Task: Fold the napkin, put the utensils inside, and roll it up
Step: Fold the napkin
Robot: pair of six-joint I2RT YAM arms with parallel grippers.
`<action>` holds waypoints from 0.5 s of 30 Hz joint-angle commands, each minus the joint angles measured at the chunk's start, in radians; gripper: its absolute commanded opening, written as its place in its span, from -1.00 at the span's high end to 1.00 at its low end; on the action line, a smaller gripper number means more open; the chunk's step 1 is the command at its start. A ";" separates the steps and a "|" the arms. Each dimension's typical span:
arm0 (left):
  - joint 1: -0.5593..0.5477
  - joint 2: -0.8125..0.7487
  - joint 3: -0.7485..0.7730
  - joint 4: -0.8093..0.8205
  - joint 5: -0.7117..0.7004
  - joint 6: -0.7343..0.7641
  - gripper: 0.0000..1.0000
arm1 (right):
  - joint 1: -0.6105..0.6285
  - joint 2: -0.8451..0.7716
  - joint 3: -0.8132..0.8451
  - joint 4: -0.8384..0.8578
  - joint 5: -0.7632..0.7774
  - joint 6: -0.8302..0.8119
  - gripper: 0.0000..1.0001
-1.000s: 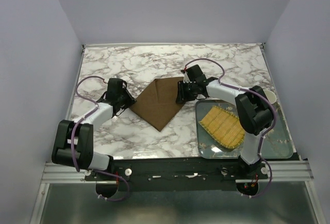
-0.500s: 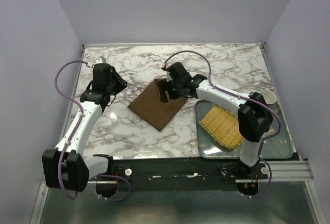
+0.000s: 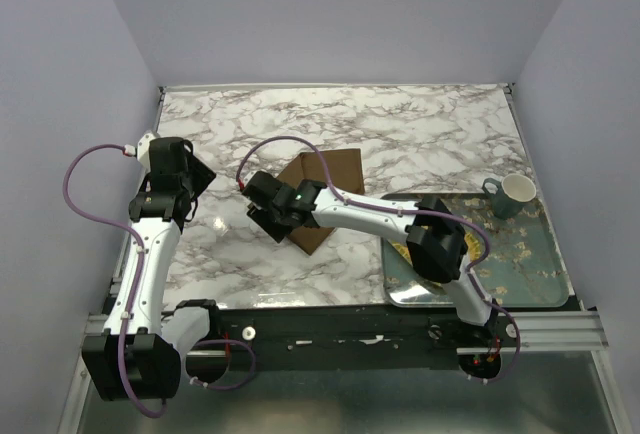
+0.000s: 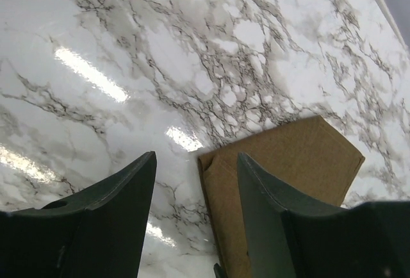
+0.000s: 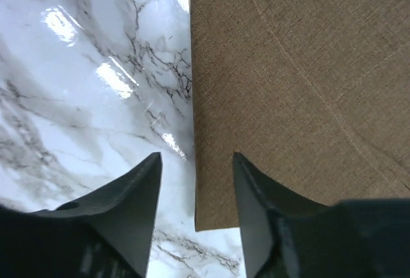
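Both grippers had shifted leftward. The right gripper [image 5: 195, 159] had crossed from the far corner of the napkin [image 3: 338, 168] to its left edge, and the left gripper [image 4: 195, 159] had drawn back clear of the cloth.

Napkin: folded over and lying flat on the marble table [image 3: 430, 124]. Its straight left edge ran directly beneath the gap between the right gripper's fingers, with most of the cloth to that gripper's right.

Right gripper: jaws parted with nothing between them, probably because the fold had just been laid down.

Left gripper: jaws likewise parted and empty. The napkin lay ahead of it and to its right, apart from it, which apparently left the right arm room to work.

Fork: not visible in any view, so loading had yet to begin.

Tray [image 3: 530, 264] and mug [image 3: 515, 192]: well to the right gripper's right, beyond its elbow.
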 commanded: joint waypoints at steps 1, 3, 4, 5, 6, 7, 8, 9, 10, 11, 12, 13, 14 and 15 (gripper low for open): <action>0.046 0.006 -0.001 -0.046 -0.055 -0.038 -0.24 | 0.022 0.093 0.080 -0.122 0.113 -0.039 -0.07; 0.049 0.014 -0.004 -0.046 -0.054 -0.063 -0.25 | 0.024 0.095 0.064 -0.101 0.132 -0.055 -0.07; 0.049 0.021 -0.003 -0.046 -0.054 -0.066 -0.25 | 0.025 0.098 0.066 -0.101 0.130 -0.065 -0.05; 0.052 0.033 -0.003 -0.046 -0.052 -0.066 -0.25 | 0.027 0.104 0.076 -0.111 0.119 -0.069 -0.04; 0.055 0.038 -0.004 -0.047 -0.051 -0.071 -0.26 | 0.028 0.108 0.079 -0.116 0.116 -0.070 0.00; 0.057 0.043 -0.007 -0.047 -0.048 -0.075 -0.25 | 0.036 0.108 0.079 -0.118 0.116 -0.070 0.03; 0.059 0.046 -0.015 -0.046 -0.043 -0.077 -0.25 | 0.041 0.108 0.078 -0.116 0.128 -0.066 0.05; 0.062 0.047 -0.018 -0.044 -0.043 -0.083 -0.25 | 0.045 0.113 0.076 -0.116 0.130 -0.061 0.11; 0.063 0.047 -0.021 -0.044 -0.043 -0.088 -0.25 | 0.050 0.113 0.076 -0.118 0.127 -0.052 0.15; 0.063 0.049 -0.025 -0.044 -0.043 -0.089 -0.25 | 0.051 0.116 0.079 -0.122 0.126 -0.047 0.19; 0.065 0.052 -0.027 -0.043 -0.043 -0.091 -0.26 | 0.054 0.127 0.084 -0.127 0.124 -0.041 0.31; 0.066 0.053 -0.029 -0.043 -0.042 -0.092 -0.26 | 0.057 0.130 0.087 -0.131 0.122 -0.035 0.36; 0.068 0.055 -0.032 -0.041 -0.042 -0.092 -0.26 | 0.061 0.134 0.089 -0.133 0.127 -0.033 0.40; 0.068 0.055 -0.033 -0.040 -0.039 -0.094 -0.25 | 0.064 0.136 0.086 -0.133 0.133 -0.027 0.45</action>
